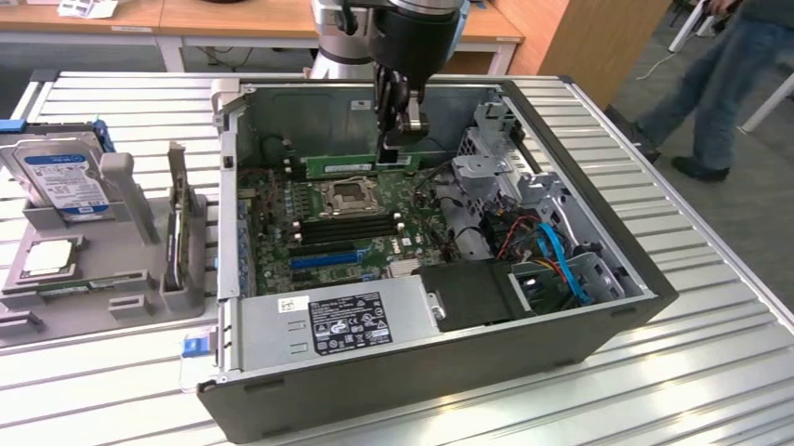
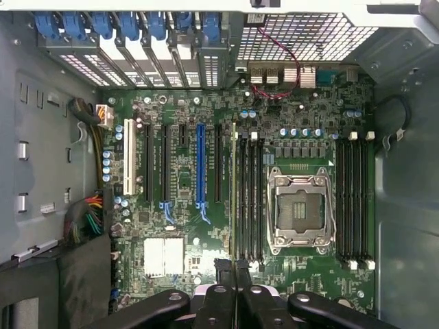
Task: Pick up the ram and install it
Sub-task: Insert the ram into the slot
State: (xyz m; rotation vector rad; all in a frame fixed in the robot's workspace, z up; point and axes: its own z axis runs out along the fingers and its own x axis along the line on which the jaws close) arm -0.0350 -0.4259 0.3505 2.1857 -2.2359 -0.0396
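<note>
Inside open case [image 1: 596, 307], green ram [image 1: 353, 166]

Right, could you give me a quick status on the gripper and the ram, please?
Gripper shut on the ram, inside the open computer case. Ram held edge-on above the motherboard, not seated. Nothing in the way.

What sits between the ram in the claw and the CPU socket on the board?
In the wrist view, a bank of black memory slots lies between the ram and the CPU socket.
</note>
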